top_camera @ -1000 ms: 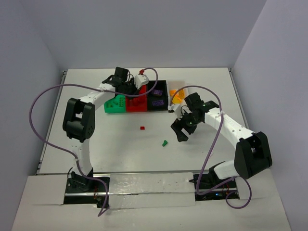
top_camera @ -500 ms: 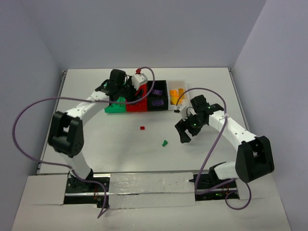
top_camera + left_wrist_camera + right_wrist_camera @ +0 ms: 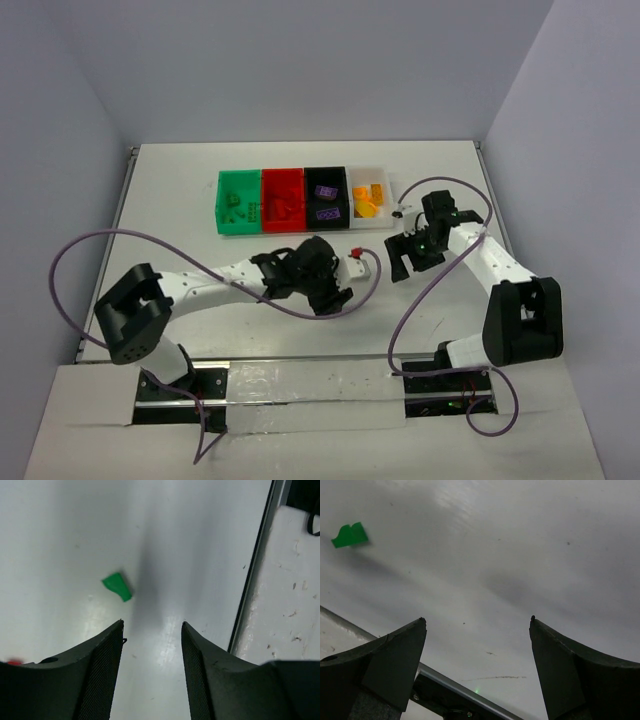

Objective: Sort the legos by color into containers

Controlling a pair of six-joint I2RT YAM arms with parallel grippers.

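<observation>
Four joined bins stand at the back: green (image 3: 222, 196), red (image 3: 284, 179), black (image 3: 326, 178) and clear white (image 3: 386, 205). They hold green, red, purple (image 3: 325, 213) and orange (image 3: 367, 206) legos. A loose green lego lies on the table a little ahead and left of my left gripper in the left wrist view (image 3: 117, 586), and shows far left in the right wrist view (image 3: 350, 535). From above it is hidden under my left gripper (image 3: 331, 297). That gripper (image 3: 152, 623) is open and empty. My right gripper (image 3: 400, 258) (image 3: 477, 619) is open and empty, below the white bin.
The left arm (image 3: 220, 282) lies across the near middle of the table, its purple cable (image 3: 140, 236) looping to the left. The table's front edge and metal rail (image 3: 252, 575) run close on the right of the left gripper. Grey walls enclose the table.
The left arm has swung from over the bins down to the near middle of the table, above the green lego. The right gripper has drawn back and right, away from the white bin.
</observation>
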